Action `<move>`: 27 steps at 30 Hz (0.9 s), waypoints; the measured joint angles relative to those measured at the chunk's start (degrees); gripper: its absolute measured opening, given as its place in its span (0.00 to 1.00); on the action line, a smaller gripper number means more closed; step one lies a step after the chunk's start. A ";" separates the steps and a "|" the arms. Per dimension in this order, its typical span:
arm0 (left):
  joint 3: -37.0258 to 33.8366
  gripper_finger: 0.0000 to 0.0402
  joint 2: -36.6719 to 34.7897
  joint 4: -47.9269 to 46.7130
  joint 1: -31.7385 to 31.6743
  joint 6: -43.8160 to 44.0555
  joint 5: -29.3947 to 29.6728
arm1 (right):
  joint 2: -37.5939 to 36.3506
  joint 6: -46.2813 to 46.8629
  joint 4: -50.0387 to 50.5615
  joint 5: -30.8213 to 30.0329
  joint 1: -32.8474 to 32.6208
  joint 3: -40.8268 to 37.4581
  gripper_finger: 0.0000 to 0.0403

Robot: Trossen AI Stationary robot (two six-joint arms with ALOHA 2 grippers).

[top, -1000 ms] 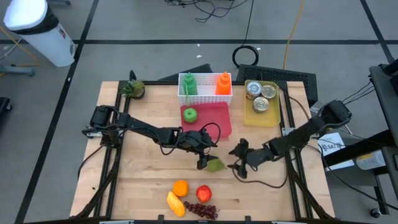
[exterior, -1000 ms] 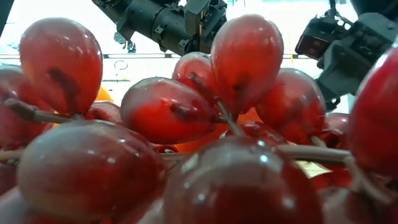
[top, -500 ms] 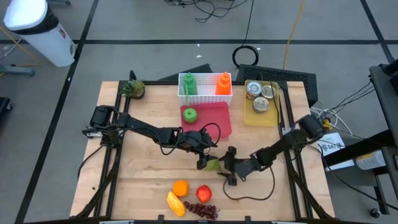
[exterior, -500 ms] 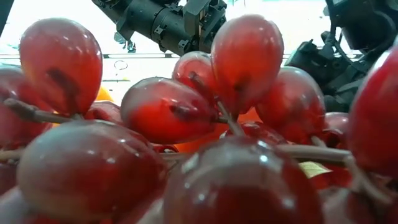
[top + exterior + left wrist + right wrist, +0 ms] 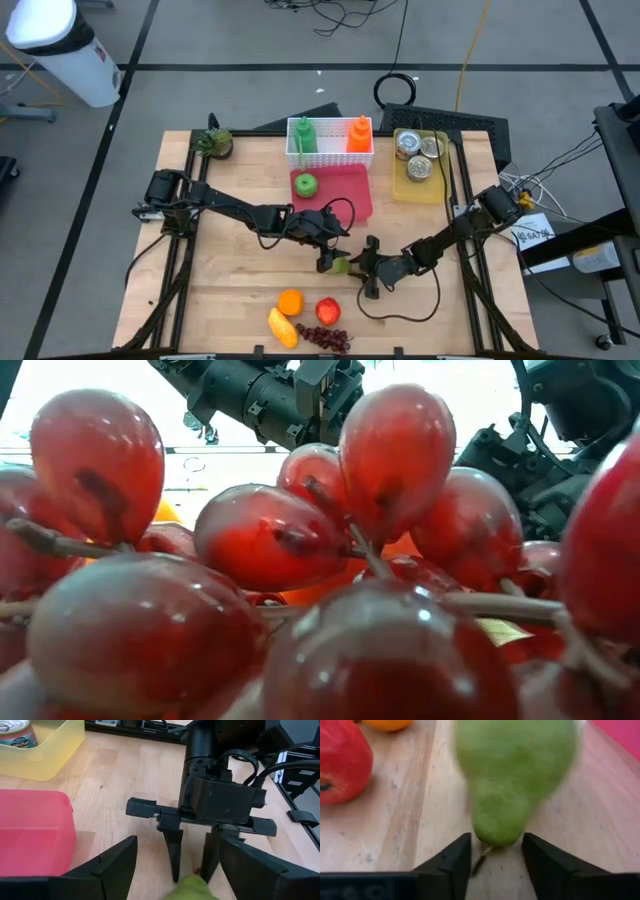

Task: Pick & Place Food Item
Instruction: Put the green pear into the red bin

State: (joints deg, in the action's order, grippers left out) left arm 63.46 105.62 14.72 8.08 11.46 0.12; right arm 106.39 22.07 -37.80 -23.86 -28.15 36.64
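A green pear lies on its side on the wooden table, mid-table. My left gripper is open on the pear's left; in the left wrist view its wide-spread fingers flank the pear without touching it. My right gripper comes slanting down from the table's right and is open. Its two fingers stand on either side of the pear's narrow stem end, with a small gap showing on each side. The left wrist view shows the right gripper facing it over the pear.
A red tray holding a green apple, a white basket of bottles and a yellow bin of cans stand toward the far edge. An orange, a red apple and grapes lie near the near edge.
My right gripper has moved toward the table's left, up to the pear, so that its open fingers now straddle the pear's stem end. The pear and the left gripper have stayed where they were.
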 joint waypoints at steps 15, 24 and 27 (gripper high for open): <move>0.00 0.71 0.00 -0.01 0.00 0.23 0.00 | -2.73 1.75 8.62 1.58 -0.68 0.07 0.01; 0.00 0.71 0.00 0.02 0.00 0.25 0.00 | -17.68 -3.07 19.36 -0.93 -2.08 -0.15 0.00; 0.00 0.71 0.00 0.08 0.00 0.28 0.02 | -22.30 -5.25 22.17 -5.19 -2.99 -0.15 0.00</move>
State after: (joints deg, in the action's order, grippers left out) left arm 63.46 105.62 14.80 8.08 11.74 0.14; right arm 84.08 16.82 -15.63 -29.05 -31.14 36.49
